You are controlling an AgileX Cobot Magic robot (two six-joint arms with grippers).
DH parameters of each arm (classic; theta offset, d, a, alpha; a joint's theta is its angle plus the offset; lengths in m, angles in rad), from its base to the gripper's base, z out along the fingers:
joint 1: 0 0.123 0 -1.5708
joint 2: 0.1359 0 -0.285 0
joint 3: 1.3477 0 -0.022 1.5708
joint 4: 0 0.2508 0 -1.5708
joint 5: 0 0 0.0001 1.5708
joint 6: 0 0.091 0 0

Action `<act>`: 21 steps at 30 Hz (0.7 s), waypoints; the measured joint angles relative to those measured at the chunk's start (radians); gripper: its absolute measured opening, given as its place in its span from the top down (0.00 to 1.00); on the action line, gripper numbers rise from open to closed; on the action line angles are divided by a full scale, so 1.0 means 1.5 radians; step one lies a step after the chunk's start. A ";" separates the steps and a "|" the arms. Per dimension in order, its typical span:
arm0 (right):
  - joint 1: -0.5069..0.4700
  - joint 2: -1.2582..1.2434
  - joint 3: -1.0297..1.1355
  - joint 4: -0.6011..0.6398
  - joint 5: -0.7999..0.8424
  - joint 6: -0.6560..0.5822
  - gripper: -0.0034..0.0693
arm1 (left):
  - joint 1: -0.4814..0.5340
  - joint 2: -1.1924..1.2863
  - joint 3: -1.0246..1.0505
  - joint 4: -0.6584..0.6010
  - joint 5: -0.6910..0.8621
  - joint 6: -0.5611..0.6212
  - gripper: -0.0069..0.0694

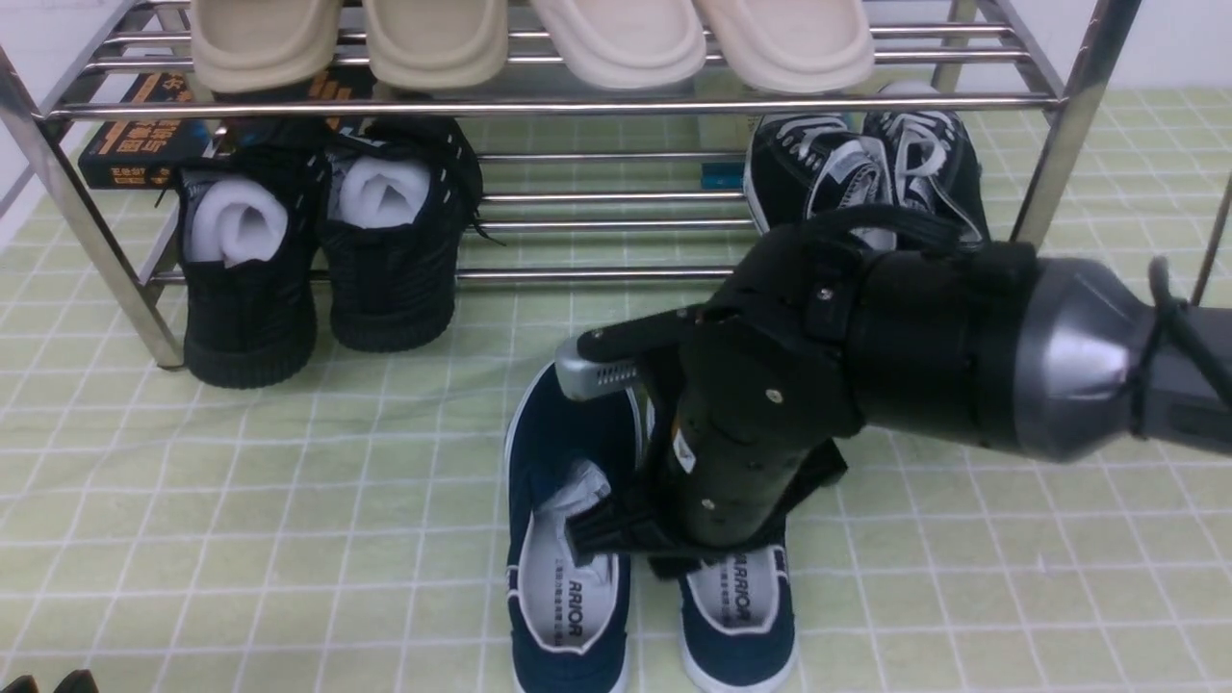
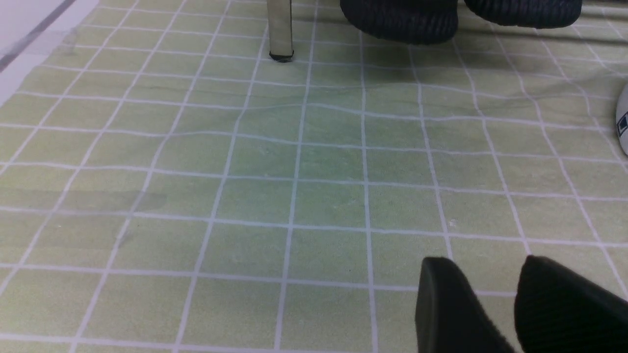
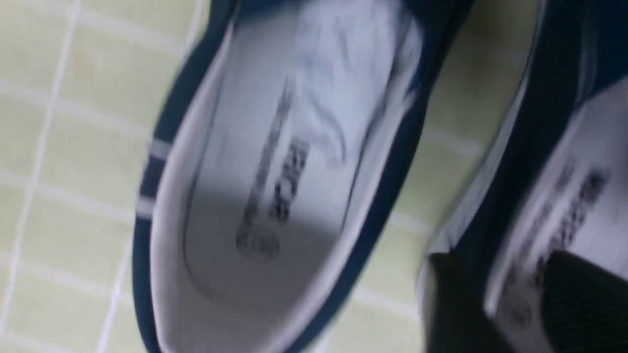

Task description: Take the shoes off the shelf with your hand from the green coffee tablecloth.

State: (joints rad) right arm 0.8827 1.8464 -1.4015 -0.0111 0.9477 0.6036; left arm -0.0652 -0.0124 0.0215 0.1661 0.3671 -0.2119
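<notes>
At seven o'clock the left claw (image 2: 488, 277) sits low over the green coffee tablecloth (image 1: 289, 500), jaws parted and holding nothing. The shelf (image 1: 597, 104) spans twelve o'clock. At six o'clock the shoes (image 1: 544, 452) lie side by side on the cloth, off the shelf. From three o'clock the right claw (image 3: 505, 279) reaches in, jaws apart astride the right-hand shoe's inner wall.
</notes>
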 joint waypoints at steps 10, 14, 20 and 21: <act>0.000 -0.028 -0.161 0.028 0.176 -0.262 0.45 | 0.000 0.000 0.000 0.000 0.000 0.000 0.59; 0.000 -0.116 -0.169 0.032 0.186 -0.309 0.64 | 0.000 0.000 0.000 0.000 0.000 0.000 0.59; 0.000 -0.323 -0.152 0.030 0.196 -0.321 0.95 | 0.000 0.000 0.000 0.000 0.000 0.000 0.59; 0.000 -0.357 -0.143 0.030 0.196 -0.321 0.96 | 0.000 0.000 0.000 0.000 0.000 0.000 0.59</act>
State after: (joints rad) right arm 0.8827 1.3106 -1.6163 0.0343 1.2425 0.1214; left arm -0.0652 -0.0124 0.0215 0.1661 0.3671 -0.2119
